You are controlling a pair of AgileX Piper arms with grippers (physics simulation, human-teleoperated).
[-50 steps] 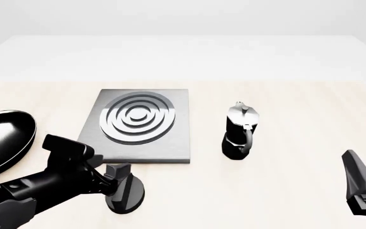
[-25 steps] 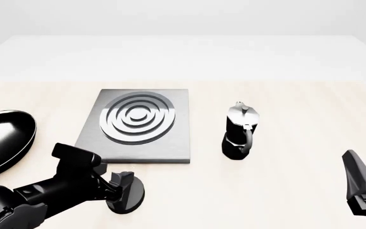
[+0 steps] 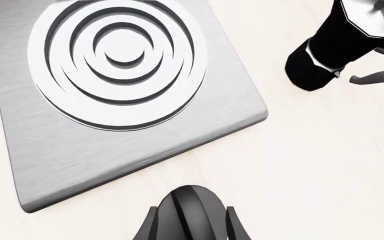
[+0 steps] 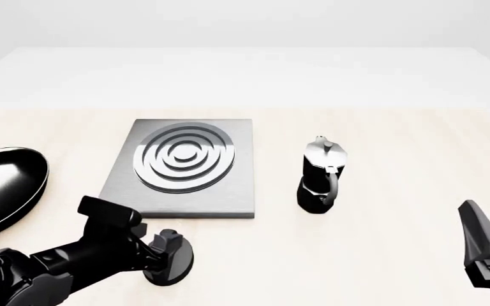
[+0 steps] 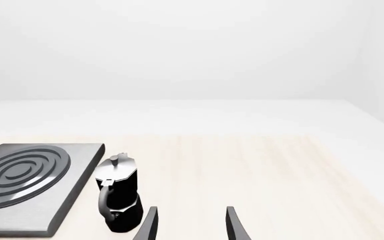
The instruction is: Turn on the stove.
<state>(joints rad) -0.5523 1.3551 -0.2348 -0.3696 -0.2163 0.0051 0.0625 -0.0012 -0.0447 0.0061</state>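
Lower than a second ago, the left arm has sunk toward the desk, and its left claw now sits right at the black knob, just in front of the stove slab's near edge. From the front, the arm hides much of the knob, so the grip is hard to judge there. Only the left wrist view settles it: two fingers flank the knob, spread open and not yet pressing its sides. That same view looks straight down on the stove rings and catches the moka pot off to one side. Far left, the frying pan appears only from the front. Low at the right, the right claw has its fingers spread over bare desk, empty.
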